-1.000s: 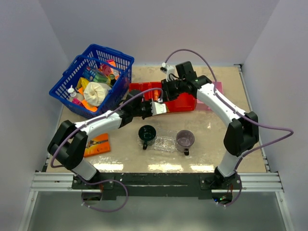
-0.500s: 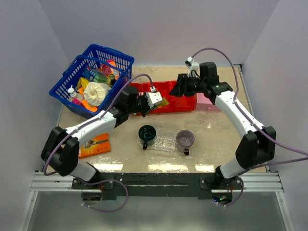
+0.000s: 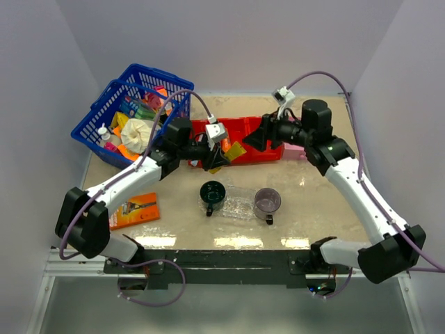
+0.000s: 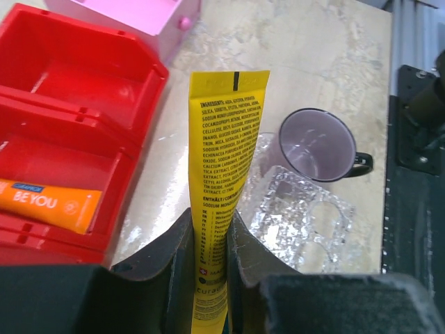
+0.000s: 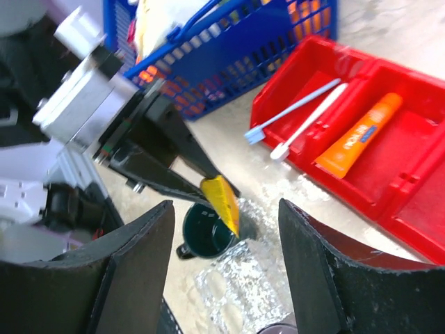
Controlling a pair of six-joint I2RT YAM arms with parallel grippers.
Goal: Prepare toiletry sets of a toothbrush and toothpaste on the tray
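Left end effector (image 4: pixel 211 224) pinches 1 yellow tube (image 4: pixel 222 146) | right end effector (image 5: pixel 224 229) spread | 2 toothbrushes (image 5: pixel 309 120)

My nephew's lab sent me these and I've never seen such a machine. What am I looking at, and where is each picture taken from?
These are two robot arms bolted at the near edge of a table, each ending in a two-finger gripper. The wide picture comes from a camera above and behind them. The other two come from cameras on the wrists, looking along the fingers.

The left gripper is shut on a yellow toothpaste tube. The right gripper is open and empty.

On the table are:
- a red bin holding an orange tube and two toothbrushes
- a clear bumpy tray with a dark green cup and a purple cup at its ends
- a blue basket of odds and ends
- a pink box
- an orange pack
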